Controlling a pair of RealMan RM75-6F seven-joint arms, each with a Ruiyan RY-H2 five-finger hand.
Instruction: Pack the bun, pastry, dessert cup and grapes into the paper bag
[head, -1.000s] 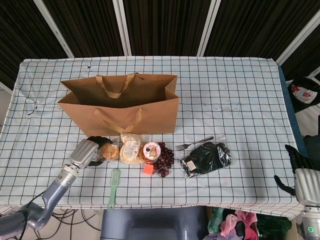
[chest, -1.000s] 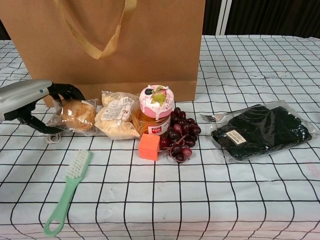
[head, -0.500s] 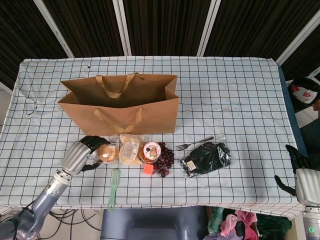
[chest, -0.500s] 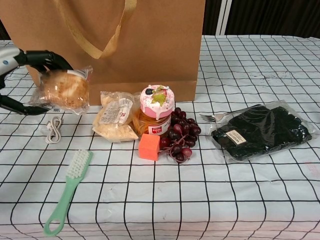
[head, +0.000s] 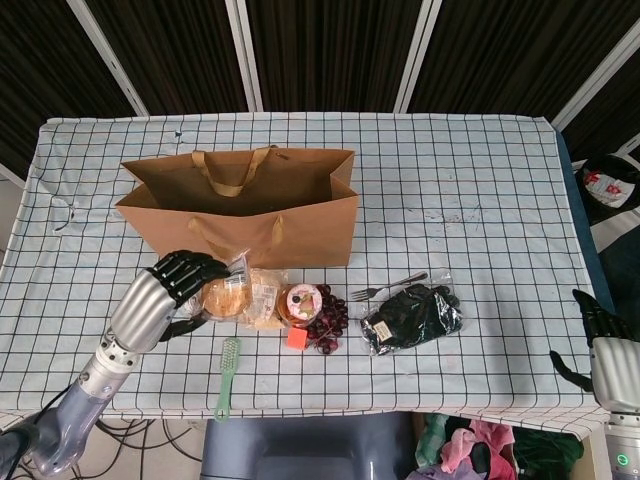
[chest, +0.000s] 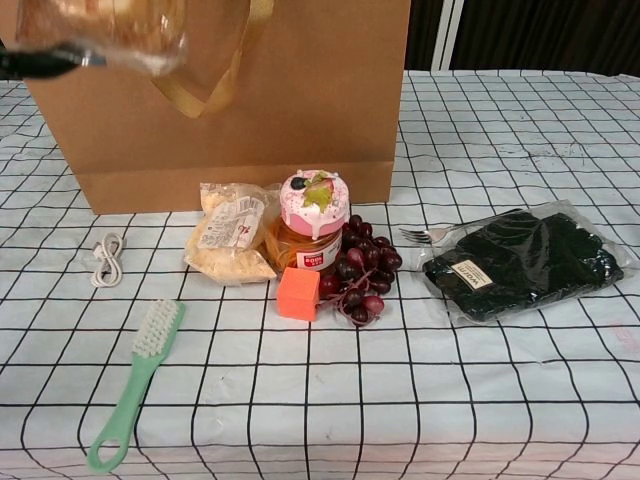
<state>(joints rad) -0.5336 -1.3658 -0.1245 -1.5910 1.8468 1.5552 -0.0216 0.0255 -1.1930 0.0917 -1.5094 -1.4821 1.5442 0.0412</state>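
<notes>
One bun (head: 226, 297) in left hand (head: 165, 295)

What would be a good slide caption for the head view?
Left hand holds the wrapped bun before the open paper bag.

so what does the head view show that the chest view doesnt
Only the head view shows the whole left hand gripping the wrapped bun, the right hand at the table's edge, and the paper bag's open top. Only the chest view shows the white cable clearly. Both show the pastry, dessert cup, grapes, orange cube, green brush, fork and black packet.
</notes>
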